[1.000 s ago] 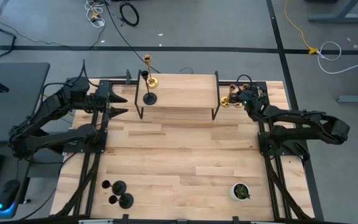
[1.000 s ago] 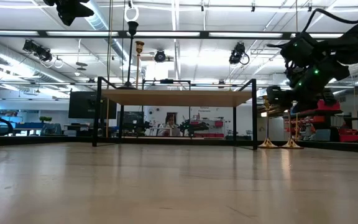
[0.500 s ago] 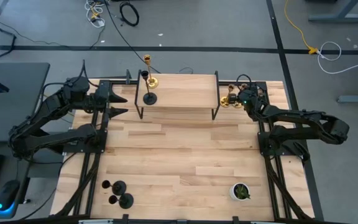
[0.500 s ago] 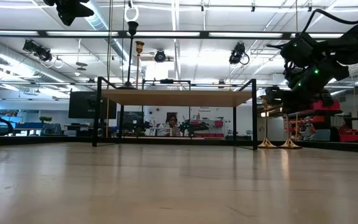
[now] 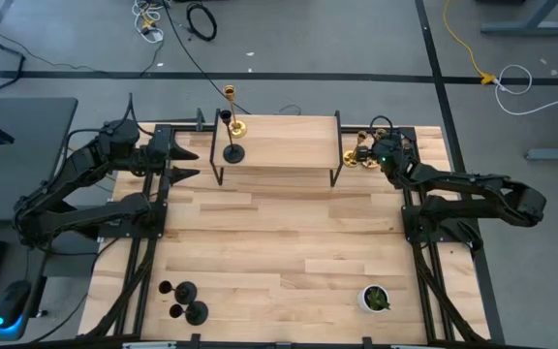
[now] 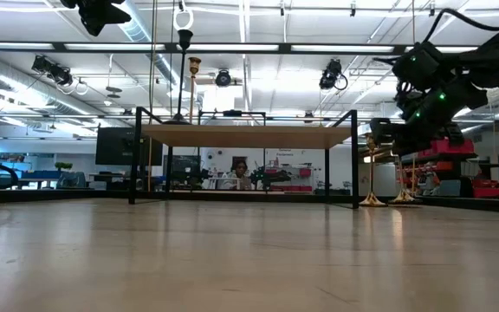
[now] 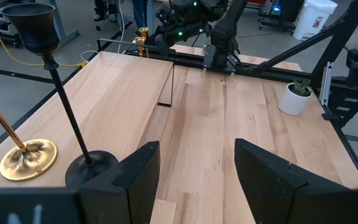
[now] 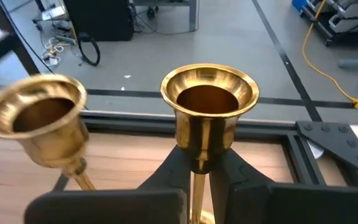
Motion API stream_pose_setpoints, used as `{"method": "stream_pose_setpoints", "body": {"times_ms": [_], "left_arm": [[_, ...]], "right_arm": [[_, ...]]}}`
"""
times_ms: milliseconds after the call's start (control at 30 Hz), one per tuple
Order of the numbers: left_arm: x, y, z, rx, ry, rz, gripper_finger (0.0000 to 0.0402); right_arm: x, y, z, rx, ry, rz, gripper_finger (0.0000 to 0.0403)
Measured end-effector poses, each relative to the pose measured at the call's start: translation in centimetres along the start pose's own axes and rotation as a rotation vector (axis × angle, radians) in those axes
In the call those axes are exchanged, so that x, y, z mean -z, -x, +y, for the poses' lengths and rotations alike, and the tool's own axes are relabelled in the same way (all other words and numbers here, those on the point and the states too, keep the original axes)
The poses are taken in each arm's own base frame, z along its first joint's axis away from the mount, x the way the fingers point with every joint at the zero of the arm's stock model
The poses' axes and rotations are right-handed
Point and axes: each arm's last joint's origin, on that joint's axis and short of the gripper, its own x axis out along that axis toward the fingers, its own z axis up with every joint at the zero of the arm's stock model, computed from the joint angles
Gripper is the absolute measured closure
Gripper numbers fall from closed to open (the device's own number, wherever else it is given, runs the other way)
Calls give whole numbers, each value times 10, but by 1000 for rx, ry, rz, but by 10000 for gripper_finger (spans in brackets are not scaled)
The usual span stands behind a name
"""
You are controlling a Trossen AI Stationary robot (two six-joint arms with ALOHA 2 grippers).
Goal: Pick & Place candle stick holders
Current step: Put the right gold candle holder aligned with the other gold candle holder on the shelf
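Observation:
Two gold candle stick holders (image 5: 356, 155) stand at the table's far right, beside the raised shelf (image 5: 279, 145). My right gripper (image 5: 368, 155) is shut on one of them (image 8: 209, 99); the other gold cup (image 8: 36, 118) is close beside it. On the shelf's left end stand a gold holder (image 5: 232, 126) and a black holder (image 5: 231, 152), each on its round base. My left gripper (image 7: 194, 180) waits open just left of the shelf, facing the black holder (image 7: 61, 106). More black holders (image 5: 177, 301) stand at the near left. My right gripper pinches the gold holder's thin stem (image 8: 197, 167) just under its cup, between its two fingers (image 8: 166, 177). The fingers come about level from the table's near right, across the stem. The holder stands upright; its base (image 6: 403, 199) shows at table height.
A small white pot with a green plant (image 5: 374, 299) sits at the near right. The shelf's black legs (image 5: 337, 174) stand close to my right gripper. Bare wooden tabletop (image 5: 289, 242) lies between shelf and near edge.
My right gripper has shut on the gold holder's stem. The shelf and the other holders stand as before.

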Motion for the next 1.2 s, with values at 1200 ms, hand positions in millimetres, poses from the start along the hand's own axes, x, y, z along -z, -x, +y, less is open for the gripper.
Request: {"method": "stream_pose_setpoints", "body": {"times_ms": [1200], "left_arm": [[0,0,0,-3,7,1,193]], "right_arm": [[-175,86,29,-178,22,-224,385]]}}
